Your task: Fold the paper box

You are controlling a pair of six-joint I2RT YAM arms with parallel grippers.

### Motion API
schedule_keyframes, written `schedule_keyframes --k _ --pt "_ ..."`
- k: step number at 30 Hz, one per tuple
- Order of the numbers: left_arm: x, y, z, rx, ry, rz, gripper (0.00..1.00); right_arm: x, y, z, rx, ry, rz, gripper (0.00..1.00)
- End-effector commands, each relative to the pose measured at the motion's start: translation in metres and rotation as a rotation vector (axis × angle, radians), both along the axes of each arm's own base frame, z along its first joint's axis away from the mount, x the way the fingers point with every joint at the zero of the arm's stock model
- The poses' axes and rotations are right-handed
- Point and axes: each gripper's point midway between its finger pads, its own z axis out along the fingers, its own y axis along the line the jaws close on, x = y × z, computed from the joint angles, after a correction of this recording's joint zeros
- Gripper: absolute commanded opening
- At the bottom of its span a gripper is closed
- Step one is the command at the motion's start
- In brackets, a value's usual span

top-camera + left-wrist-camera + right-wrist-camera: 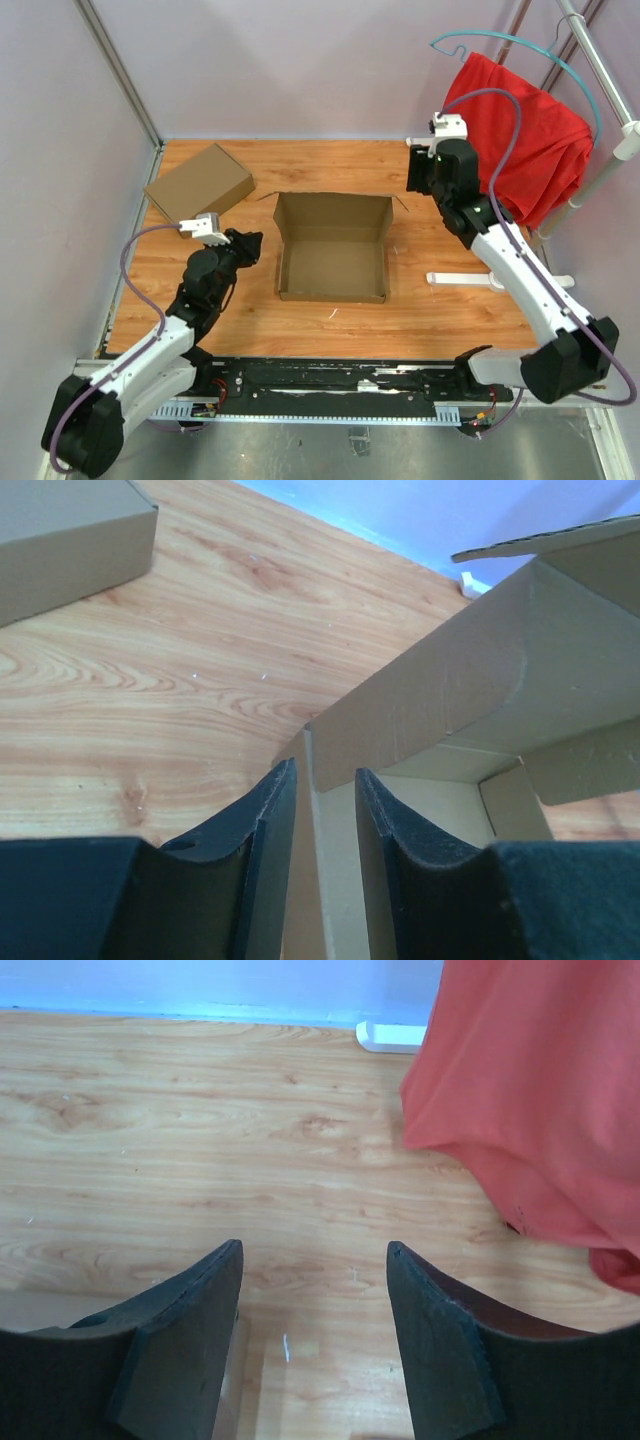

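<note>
Your plain brown cardboard paper box (333, 262) sits mid wooden table (300, 320), between arms. My read: walls up, top still open, closing left to do. Left gripper (326, 770) jaws narrowly apart, nothing clamped. Right gripper (314, 1246) wide open, empty. Only left wrist view shows you box wall lined up with jaw gap; top view gives whole box

Wooden table (420, 310), pale lilac walls (300, 60)

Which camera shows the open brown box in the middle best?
Top external: the whole paper box shows, open, walls up. Left wrist shows only one corner, close up, by the left gripper. Right wrist shows no clear part of it.
</note>
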Motion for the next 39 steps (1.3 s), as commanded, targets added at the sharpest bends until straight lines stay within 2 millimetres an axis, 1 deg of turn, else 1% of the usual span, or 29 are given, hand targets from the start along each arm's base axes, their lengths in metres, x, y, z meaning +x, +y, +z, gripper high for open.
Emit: schedule_keyframes --k 1,4,7,10,12,14,17,21,24,28,31,34,39 --pt "0.018 -0.010 0.015 -0.002 -0.051 -0.008 0.35 0.019 -0.005 0.002 -0.065 0.002 -0.050 0.61" --pt "0.025 -0.007 0.019 -0.014 -0.074 0.025 0.34 0.024 -0.018 -0.021 -0.043 0.031 -0.109 0.61" --pt "0.030 0.009 0.026 -0.002 -0.105 0.113 0.34 0.026 -0.031 -0.044 -0.029 0.062 -0.158 0.61" --pt "0.034 0.026 0.024 0.014 -0.113 0.213 0.37 0.031 -0.035 -0.065 -0.007 0.083 -0.166 0.61" --pt "0.038 0.033 0.022 0.000 -0.123 0.265 0.38 0.036 -0.033 -0.080 0.020 0.104 -0.153 0.61" --pt "0.043 0.031 0.019 -0.013 -0.124 0.265 0.38 0.041 -0.027 -0.094 0.045 0.112 -0.128 0.61" --pt "0.051 0.019 0.017 -0.018 -0.123 0.221 0.38 0.041 -0.017 -0.110 0.073 0.147 -0.091 0.60" --pt "0.054 0.014 0.017 -0.022 -0.134 0.203 0.38 0.032 -0.002 -0.118 0.133 0.184 -0.024 0.59" --pt "0.055 0.010 0.022 -0.018 -0.150 0.182 0.38 0.018 0.008 -0.121 0.174 0.216 0.020 0.58" --pt "0.060 0.002 0.029 -0.015 -0.177 0.150 0.39 0.003 0.007 -0.122 0.182 0.219 0.035 0.58" --pt "0.067 -0.003 0.029 -0.005 -0.176 0.138 0.40 -0.005 0.013 -0.124 0.188 0.246 0.071 0.57" --pt "0.072 -0.005 0.030 -0.007 -0.178 0.140 0.40 -0.016 0.017 -0.131 0.189 0.277 0.104 0.57" --pt "0.070 -0.010 0.032 -0.025 -0.181 0.107 0.40 -0.041 0.032 -0.138 0.219 0.321 0.185 0.55"
